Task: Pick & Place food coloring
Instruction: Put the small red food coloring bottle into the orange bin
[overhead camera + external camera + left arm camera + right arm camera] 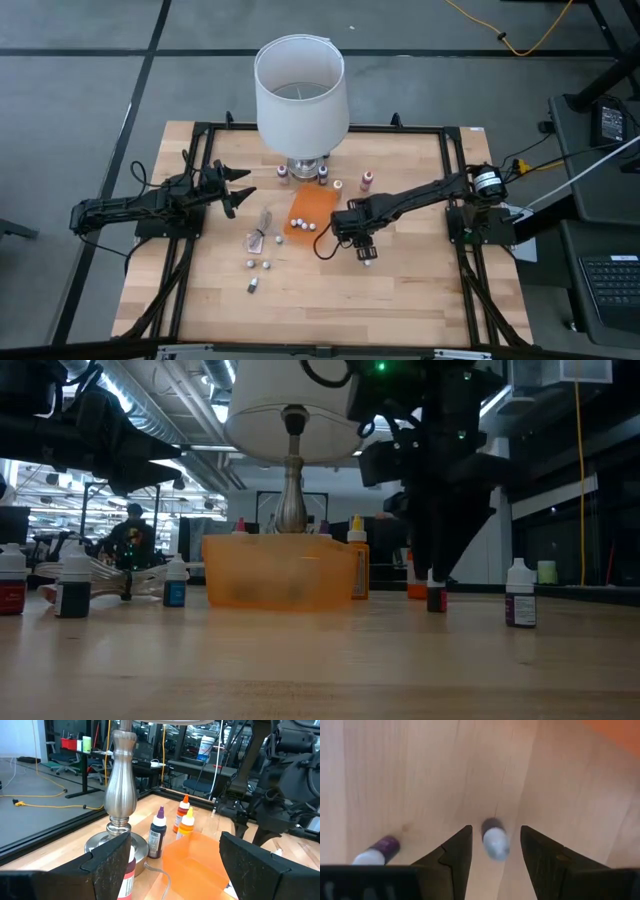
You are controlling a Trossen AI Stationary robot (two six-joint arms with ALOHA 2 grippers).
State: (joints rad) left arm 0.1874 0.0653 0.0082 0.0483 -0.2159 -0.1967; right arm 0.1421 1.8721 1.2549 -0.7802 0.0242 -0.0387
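Two hands: right hand pointing down, spread around upright bottle; left hand spread, idle.

Tiny dropper bottles of food coloring, mostly white-capped, standing upright and scattered over the wooden table: several loose near the left front, four inside the orange tray, others clustered by the lamp base. One dark white-capped bottle upright between the right gripper fingers, a purple one just beside.
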